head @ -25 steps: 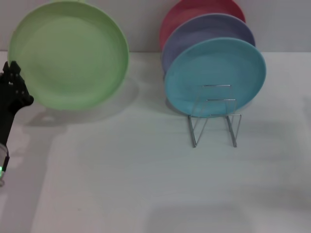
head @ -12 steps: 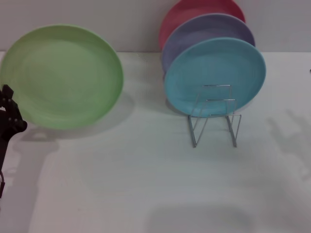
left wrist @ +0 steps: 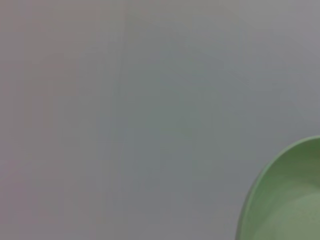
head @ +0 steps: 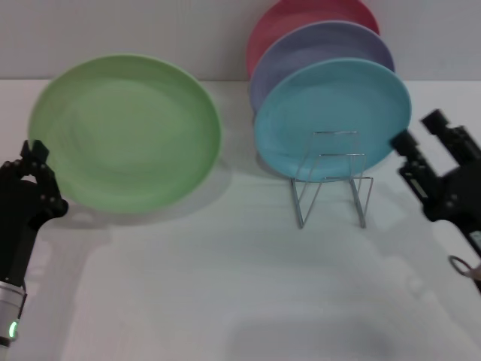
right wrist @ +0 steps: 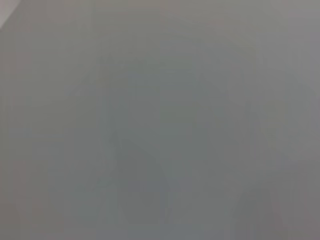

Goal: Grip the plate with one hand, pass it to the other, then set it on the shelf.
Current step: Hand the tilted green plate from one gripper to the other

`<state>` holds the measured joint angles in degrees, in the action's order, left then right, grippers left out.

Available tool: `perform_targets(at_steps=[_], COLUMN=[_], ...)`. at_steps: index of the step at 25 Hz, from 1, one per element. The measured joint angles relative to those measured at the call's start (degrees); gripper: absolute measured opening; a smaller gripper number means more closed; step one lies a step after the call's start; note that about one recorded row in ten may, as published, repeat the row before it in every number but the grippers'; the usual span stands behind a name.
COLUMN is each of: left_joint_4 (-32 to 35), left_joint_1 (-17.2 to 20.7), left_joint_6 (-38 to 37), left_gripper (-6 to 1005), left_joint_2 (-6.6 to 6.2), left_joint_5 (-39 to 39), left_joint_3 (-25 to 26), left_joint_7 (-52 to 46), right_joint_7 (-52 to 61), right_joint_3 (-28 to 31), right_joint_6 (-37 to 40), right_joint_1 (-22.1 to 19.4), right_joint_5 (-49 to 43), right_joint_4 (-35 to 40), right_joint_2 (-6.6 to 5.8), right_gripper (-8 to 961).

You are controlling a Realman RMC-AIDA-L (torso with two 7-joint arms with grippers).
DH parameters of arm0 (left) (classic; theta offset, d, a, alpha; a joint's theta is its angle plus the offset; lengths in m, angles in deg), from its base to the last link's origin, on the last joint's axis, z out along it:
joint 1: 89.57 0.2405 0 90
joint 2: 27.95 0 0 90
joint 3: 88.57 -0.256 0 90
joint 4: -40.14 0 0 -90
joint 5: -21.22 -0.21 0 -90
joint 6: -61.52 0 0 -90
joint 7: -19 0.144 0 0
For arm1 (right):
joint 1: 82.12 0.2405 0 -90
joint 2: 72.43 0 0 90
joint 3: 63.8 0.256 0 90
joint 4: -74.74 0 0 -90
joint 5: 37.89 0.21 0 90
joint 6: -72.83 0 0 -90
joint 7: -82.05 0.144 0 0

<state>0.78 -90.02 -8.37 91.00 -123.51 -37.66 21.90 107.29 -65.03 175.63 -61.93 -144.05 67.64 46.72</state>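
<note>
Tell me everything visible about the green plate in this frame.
The green plate is round, smooth and matte light green with a shallow raised rim. It is held tilted up, its face toward the camera, off the white table. The left gripper shuts on its lower left edge. It is apart from the turquoise plate.

- My left gripper carried the green plate from the table's left edge toward its middle.
- My right gripper has come in at the right edge, fingers spread.
</note>
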Motion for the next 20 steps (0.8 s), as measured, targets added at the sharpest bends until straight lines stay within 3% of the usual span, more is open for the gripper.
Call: perform_targets(at_steps=[8, 20], left_joint_4=[-2.01, -5.27], left_joint_1=[-0.39, -0.32], left_joint_6=[0.00, -2.50], left_gripper=[40, 41], left_joint_2=[0.13, 0.14], left_joint_5=[6.31, 18.26], left_joint_3=[-6.50, -14.88], left_joint_7=[9.27, 21.27], right_joint_7=[-6.24, -10.75], right_joint_3=[-2.57, -1.69], right_joint_6=[-8.34, -19.94], right_joint_1=[4.26, 9.86], right_joint_5=[-0.11, -0.67], right_joint_4=[-8.24, -12.61], right_joint_2=[0.03, 0.11], right_gripper=[600, 602])
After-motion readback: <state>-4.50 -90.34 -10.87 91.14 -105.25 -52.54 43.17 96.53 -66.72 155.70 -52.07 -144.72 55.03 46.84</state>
